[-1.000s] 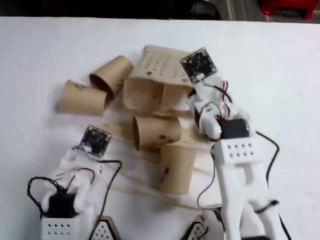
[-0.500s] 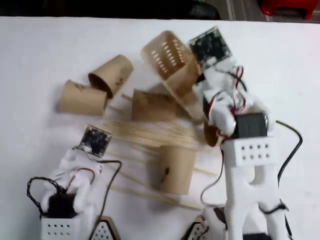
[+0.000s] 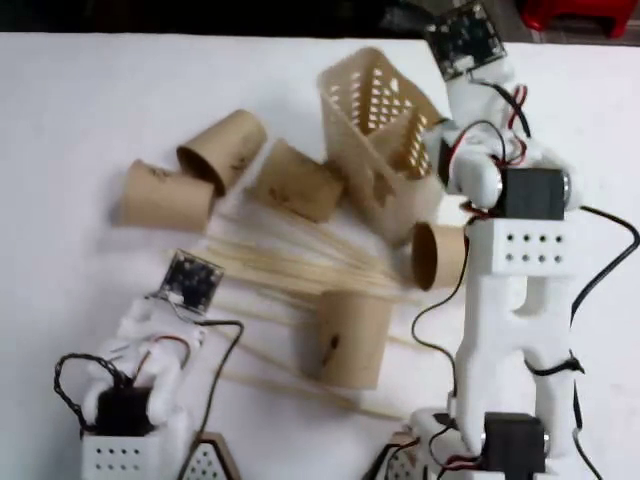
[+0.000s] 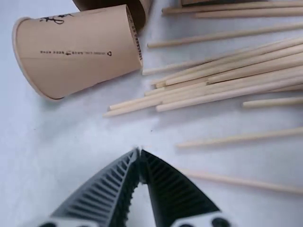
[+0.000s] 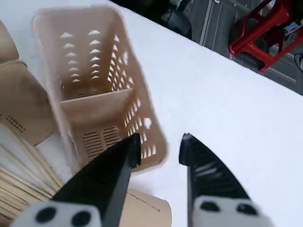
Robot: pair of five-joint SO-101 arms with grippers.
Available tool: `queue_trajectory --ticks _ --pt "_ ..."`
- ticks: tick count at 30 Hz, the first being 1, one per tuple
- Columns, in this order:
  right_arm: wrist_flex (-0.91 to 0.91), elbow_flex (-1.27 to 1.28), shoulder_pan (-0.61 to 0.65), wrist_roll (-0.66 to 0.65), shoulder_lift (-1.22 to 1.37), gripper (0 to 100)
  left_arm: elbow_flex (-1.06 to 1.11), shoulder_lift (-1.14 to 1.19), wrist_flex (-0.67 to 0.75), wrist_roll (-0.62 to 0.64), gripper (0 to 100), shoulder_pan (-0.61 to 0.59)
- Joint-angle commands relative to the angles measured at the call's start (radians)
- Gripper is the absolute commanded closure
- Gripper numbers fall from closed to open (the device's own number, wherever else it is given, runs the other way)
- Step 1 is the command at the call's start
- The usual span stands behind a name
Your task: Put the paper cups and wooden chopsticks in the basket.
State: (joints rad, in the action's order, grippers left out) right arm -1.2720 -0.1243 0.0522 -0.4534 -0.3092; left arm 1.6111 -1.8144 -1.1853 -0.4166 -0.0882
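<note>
Basket (image 3: pixel 372 130) first: a second ago it lay flat mid-table with cups at its mouth. Your right arm has since swung it to just right of centre, where it sits tilted with its open mouth toward the right gripper (image 5: pixel 158 141). Those jaws stand apart with bare table (image 3: pixel 80 90) between them, so nothing is clamped. The basket looks empty inside. One loose cup (image 3: pixel 298 180) now rests against its left side and another cup (image 3: pixel 438 255) has rolled beside the right arm. The front cup (image 3: pixel 350 338), the left-hand cup (image 3: pixel 165 195) and its neighbour (image 3: pixel 222 148) have not moved, nor have the wooden chopsticks (image 3: pixel 290 268). Your left gripper (image 4: pixel 140 152) stays pressed together just short of them. I judge that nothing is loaded yet.
</note>
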Motion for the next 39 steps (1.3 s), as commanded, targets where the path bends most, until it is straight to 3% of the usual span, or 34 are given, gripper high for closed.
queue_trajectory --ticks 1,9,13,27,33,39 --pt "-0.024 -0.091 0.074 0.009 -0.005 84.8 -0.005 -0.008 0.021 -0.009 97 -0.008" --pt "0.059 -0.114 0.260 0.114 0.064 84.3 -0.005 -0.008 0.020 -0.009 97 -0.008" --pt "0.094 -0.117 0.323 0.115 0.182 77.4 -0.005 -0.008 0.020 -0.009 97 -0.010" --pt "0.170 -0.227 0.328 0.107 0.441 75.9 -0.005 -0.008 0.018 -0.009 97 -0.010" --pt "0.076 -0.362 0.332 -0.018 0.550 94.8 -0.005 -0.008 0.017 -0.009 97 -0.010" --pt "-0.111 -0.494 0.332 -0.098 0.584 97.9 -0.005 -0.008 0.017 -0.009 97 -0.010"
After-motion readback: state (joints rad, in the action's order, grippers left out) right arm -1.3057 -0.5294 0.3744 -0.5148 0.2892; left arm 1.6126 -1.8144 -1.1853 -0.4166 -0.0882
